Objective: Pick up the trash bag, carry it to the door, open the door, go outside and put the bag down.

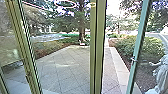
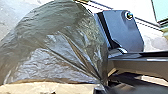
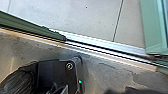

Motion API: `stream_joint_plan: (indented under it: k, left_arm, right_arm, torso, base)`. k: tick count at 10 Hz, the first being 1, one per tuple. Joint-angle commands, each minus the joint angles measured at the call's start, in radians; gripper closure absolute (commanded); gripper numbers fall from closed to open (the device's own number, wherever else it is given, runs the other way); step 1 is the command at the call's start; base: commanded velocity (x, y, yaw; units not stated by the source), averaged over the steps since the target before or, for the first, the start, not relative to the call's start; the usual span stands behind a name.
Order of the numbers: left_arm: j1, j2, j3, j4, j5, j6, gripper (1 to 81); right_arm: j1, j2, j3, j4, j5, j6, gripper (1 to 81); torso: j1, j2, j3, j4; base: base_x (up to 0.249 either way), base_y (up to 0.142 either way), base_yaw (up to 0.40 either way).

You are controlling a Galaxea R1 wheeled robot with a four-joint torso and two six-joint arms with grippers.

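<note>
Threshold (image 3: 107, 51) of the doorway, a metal strip, serves as the reference. Trash bag (image 2: 57, 52), a dark, glossy, full unit, is located on the robot's side of the threshold, beside the robot's dark plate. Left gripper (image 2: 102, 84) is closed on the bag at the point where the film's pleats converge. State of the right gripper: cannot be determined. Interior floor (image 3: 107, 80), grey with darker patches, lies on the near side of the threshold. Two green frame members, one low and long (image 3: 30, 28) and one upright (image 3: 153, 27), meet the threshold, with a gap between them. Beyond the threshold extends a paved yard (image 1: 60, 65) with diagonal joints. A central post (image 1: 97, 47) rises in front of the yard. Farther beyond the threshold are a tree trunk (image 1: 81, 22) and shrubs (image 1: 150, 46). A pale statue (image 1: 161, 73) stands beyond the threshold, toward the right.
</note>
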Motion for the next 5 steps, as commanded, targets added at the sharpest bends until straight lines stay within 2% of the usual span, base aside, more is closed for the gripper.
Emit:
stream_joint_plan:
  k: [1,3,4,5]
  left_arm:
    - [-0.049,-0.004,0.004,0.007,0.050,0.002,81.1]
    - [-0.049,-0.004,0.002,0.007,0.048,0.003,81.1]
    - [-0.050,-0.004,0.002,0.007,0.048,0.003,81.1]
    - [-0.052,-0.004,0.002,0.007,0.048,0.003,81.1]
  right_arm:
    - [-0.076,-0.097,0.174,0.076,0.140,-0.060,1.0]
    - [-0.217,-0.072,0.217,0.073,0.304,-0.061,1.0]
    - [-0.274,-0.041,0.211,0.073,0.361,-0.064,1.0]
    - [-0.319,-0.004,0.201,0.069,0.390,-0.064,1.0]
  torso:
    - [0.000,0.000,0.000,0.000]
    - [0.000,0.000,0.000,0.000]
    - [0.000,0.000,0.000,0.000]
    - [0.000,0.000,0.000,0.000]
  base:
    - [0.000,0.000,0.000]
    - [0.000,0.000,0.000]
    - [0.000,0.000,0.000]
    - [0.000,0.000,0.000]
